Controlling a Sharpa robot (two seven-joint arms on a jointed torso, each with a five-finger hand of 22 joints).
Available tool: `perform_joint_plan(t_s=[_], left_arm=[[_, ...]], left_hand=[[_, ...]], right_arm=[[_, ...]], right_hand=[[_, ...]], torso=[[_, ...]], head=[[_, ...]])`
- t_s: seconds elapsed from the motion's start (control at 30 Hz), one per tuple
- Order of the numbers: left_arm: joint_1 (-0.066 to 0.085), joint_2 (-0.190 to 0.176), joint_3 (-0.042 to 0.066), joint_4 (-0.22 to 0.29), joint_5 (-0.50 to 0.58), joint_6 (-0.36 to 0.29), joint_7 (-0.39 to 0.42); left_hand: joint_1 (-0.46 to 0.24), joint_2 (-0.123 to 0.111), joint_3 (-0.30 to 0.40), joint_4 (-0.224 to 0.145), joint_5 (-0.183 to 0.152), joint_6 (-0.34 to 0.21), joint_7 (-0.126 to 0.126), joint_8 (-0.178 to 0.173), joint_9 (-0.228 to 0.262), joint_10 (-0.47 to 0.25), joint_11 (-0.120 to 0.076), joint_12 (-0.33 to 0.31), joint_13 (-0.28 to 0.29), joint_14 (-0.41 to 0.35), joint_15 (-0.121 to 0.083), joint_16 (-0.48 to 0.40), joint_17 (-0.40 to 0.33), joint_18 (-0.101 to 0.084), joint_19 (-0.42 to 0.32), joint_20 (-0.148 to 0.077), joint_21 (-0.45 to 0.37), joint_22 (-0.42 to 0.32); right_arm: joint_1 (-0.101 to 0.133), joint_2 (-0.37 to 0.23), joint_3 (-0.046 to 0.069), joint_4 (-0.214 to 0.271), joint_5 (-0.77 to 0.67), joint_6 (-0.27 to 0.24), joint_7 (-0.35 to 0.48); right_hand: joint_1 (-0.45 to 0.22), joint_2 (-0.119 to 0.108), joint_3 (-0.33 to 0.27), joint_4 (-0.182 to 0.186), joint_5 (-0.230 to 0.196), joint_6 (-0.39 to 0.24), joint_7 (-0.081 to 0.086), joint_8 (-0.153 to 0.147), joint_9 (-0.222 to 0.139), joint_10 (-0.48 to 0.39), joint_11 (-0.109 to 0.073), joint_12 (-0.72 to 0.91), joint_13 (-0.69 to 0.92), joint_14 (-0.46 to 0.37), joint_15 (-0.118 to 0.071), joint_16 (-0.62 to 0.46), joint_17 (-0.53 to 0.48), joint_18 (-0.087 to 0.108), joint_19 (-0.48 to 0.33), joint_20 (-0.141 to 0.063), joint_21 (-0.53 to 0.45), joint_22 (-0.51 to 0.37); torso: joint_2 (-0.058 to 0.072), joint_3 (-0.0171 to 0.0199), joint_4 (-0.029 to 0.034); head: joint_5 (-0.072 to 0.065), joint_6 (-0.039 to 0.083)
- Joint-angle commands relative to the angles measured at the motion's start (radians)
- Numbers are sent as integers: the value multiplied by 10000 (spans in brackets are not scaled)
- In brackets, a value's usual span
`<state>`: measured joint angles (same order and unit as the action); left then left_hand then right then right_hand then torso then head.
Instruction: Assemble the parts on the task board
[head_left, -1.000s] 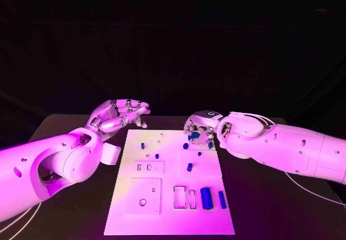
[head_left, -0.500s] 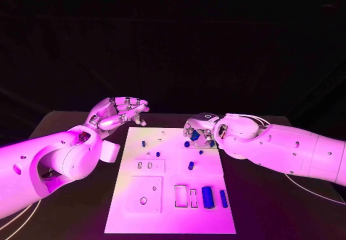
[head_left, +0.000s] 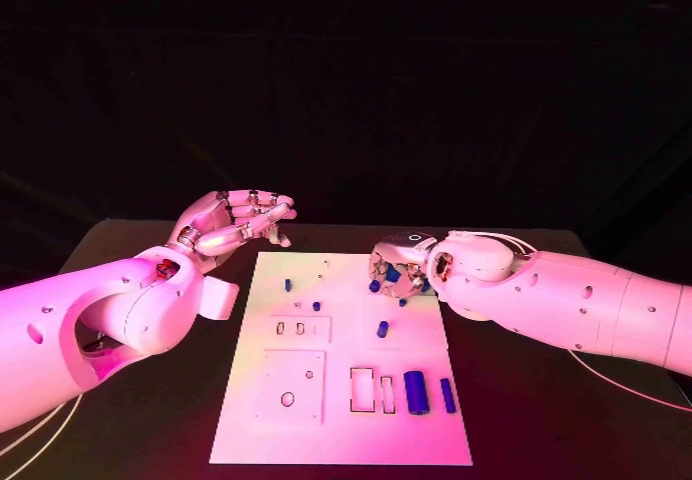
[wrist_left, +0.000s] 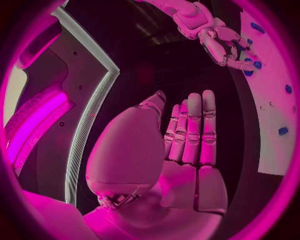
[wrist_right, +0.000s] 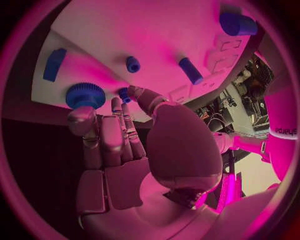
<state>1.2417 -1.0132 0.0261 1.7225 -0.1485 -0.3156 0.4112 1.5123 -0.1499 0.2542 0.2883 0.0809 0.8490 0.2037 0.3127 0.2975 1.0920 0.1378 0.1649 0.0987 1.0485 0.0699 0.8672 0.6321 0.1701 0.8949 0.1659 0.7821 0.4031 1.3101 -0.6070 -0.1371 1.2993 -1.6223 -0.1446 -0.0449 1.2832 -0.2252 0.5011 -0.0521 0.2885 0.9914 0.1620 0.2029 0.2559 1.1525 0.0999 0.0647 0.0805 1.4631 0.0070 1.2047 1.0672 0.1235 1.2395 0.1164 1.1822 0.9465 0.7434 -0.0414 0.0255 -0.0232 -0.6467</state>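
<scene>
Board in the middle of the table, one hand at each far corner

The task board (head_left: 340, 360) lies on the table (head_left: 534, 420). The left hand (head_left: 234, 224) is up off the board, by its far left corner. The right hand (head_left: 401, 264) is over its far right part, by a round part (wrist_right: 85, 95). A big part (head_left: 415, 392) and a thin part (head_left: 447, 396) lie side by side near the front right.

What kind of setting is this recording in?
Likely a robot lab or test bench: a black table against a dark backdrop, a white task board with blue parts, and coloured light overall.
</scene>
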Motion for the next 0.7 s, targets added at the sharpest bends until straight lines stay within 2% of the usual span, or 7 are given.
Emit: perform_joint_plan(t_s=[0.03, 0.5, 0.7], left_arm=[[39, 13, 13, 4, -16, 103, 121], [55, 9, 20, -13, -12, 133, 111], [61, 10, 20, -16, -11, 161, 94]], left_hand=[[-70, 4, 53, -3, -47, -99, -5, -23, 8, -80, -1, -46, 15, -79, -6, 45, 10, 97, -51, 14, 56, 15], [-78, 8, 55, -1, -48, -103, -2, -23, 11, -86, 1, -46, 18, -93, -2, 41, 8, 96, -64, 18, 58, 17], [-78, 8, 55, -1, -48, -103, -2, -23, 11, -86, 1, -46, 18, -93, -2, 41, 8, 96, -64, 18, 58, 17]], right_arm=[[-44, 62, -4, -81, -119, 146, 48], [-124, 208, -8, -153, -98, -267, 57], [-126, 239, -8, -164, -90, -352, 46]], right_hand=[[-11, -28, 18, 68, -69, -25, -6, -27, 21, -44, -3, -16, 0, 304, 67, 123, 91, -69, 28, 7, 51, 107], [-59, 107, 167, 261, -123, 89, -15, 50, 132, 117, -20, 20, 18, 336, 66, 496, 414, -119, 180, 18, 294, 477], [-54, 239, 320, 436, -211, 229, -86, 169, 269, 354, -87, 44, 53, 323, 20, 679, 529, -136, 229, -7, 406, 662]], torso=[[17, 1, 4], [10, -1, -14], [17, 0, -21]], head=[[27, 8], [65, -23], [70, -28]])
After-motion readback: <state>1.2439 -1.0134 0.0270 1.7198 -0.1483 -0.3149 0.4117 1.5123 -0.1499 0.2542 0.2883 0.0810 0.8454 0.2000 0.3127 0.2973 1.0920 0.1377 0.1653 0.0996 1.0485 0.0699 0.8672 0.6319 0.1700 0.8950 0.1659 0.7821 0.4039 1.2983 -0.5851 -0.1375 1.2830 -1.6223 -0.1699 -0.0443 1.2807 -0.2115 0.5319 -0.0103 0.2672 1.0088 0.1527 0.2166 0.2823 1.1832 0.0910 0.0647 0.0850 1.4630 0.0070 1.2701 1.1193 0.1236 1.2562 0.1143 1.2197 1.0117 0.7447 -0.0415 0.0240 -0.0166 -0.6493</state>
